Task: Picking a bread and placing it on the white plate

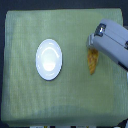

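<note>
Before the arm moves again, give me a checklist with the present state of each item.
1. White plate bare, ready for the bread: ok.
2. Bread off the plate, towards the exterior view's right: ok.
3. Gripper over the bread's upper end: ok.
4. Jaws open or shut: cannot tell, the arm housing hides them.
5. Bread gripped or lifted off the green cloth: cannot tell.
6. Cloth between bread and plate free of objects: ok.
</note>
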You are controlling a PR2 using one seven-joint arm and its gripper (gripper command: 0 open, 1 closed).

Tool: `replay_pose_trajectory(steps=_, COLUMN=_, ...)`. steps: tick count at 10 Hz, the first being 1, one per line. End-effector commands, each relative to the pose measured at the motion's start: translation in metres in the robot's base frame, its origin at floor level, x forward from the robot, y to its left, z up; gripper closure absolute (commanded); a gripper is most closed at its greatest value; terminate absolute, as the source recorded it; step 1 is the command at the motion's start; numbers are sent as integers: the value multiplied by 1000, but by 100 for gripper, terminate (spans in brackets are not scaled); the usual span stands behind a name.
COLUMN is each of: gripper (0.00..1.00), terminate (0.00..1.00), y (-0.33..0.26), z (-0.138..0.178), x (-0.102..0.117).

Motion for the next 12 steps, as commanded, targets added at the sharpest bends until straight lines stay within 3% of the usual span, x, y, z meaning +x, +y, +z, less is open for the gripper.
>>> replay_pose_trajectory(steps=1, gripper=100, terminate=0, y=1, z=19, x=7)
replay_pose_trajectory(steps=7, gripper=100, terminate=0, y=50, z=137, x=33)
replay_pose_trajectory(steps=10, gripper=100, terminate=0, y=83, z=166, x=43)
replay_pose_trajectory(steps=12, gripper=100, terminate=0, y=132, z=163, x=41)
